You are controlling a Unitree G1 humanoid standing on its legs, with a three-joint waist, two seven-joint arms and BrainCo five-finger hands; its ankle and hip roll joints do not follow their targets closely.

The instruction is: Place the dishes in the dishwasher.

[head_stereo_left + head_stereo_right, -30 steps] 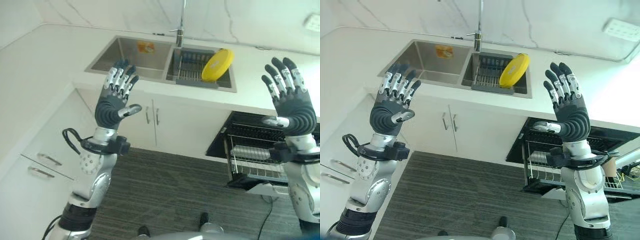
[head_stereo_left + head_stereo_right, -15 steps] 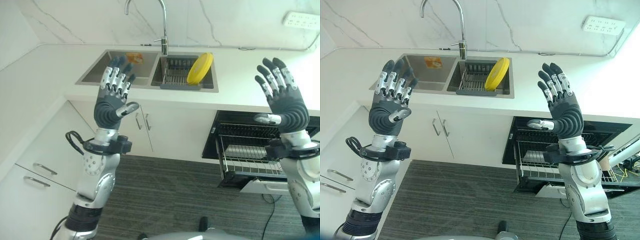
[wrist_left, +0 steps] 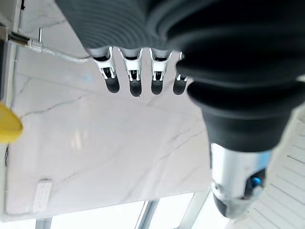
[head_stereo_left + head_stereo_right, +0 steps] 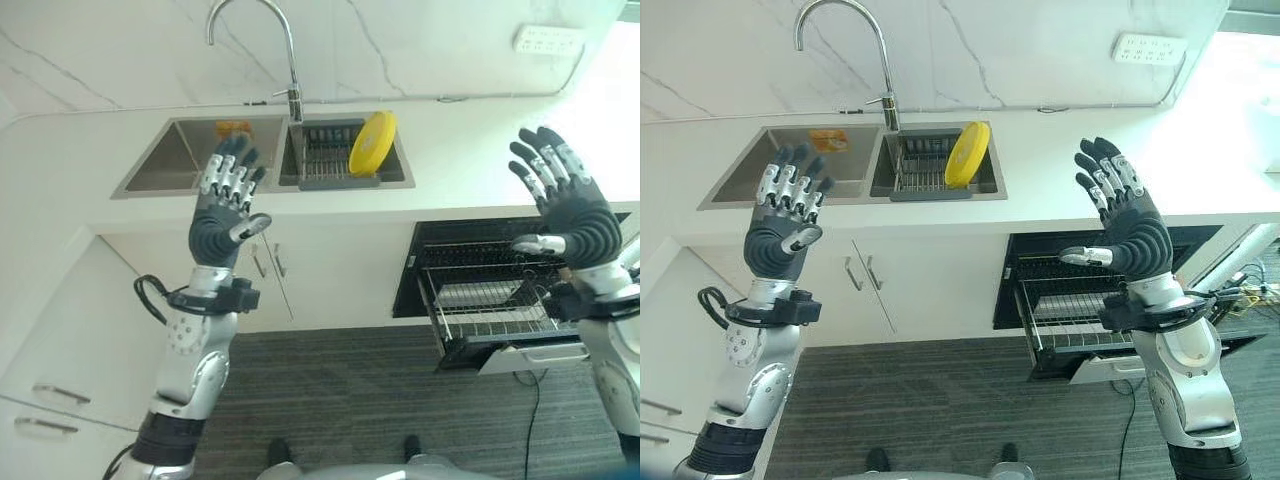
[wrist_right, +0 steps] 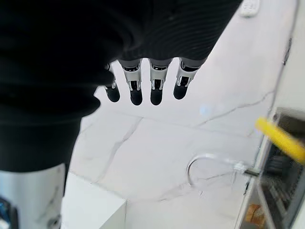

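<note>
Both arms are raised in front of the desk (image 4: 1060,140), holding nothing. The left hand (image 4: 225,205) is up with its fingers straight and spread, the thumb out to the side, in front of the left basin of the sink (image 4: 170,170). The right hand (image 4: 1130,225) is up too, fingers wide and straight, thumb pointing left, above the open dishwasher (image 4: 1090,300).

A yellow plate (image 4: 967,155) stands on edge, tilted, in a wire rack (image 4: 920,172) that sits in the right basin, well apart from both hands. The tap (image 4: 855,50) arches over the sink from the far side. A small orange thing (image 4: 827,139) lies at the far end of the left basin; what it is I cannot tell.

The dishwasher is under the desk, to the right of the white cupboard doors (image 4: 865,275). Its lower wire basket (image 4: 490,305) is pulled out toward the near side over the grey floor (image 4: 940,410). A white socket (image 4: 1150,47) sits on the marble wall (image 4: 990,50) at the far right
</note>
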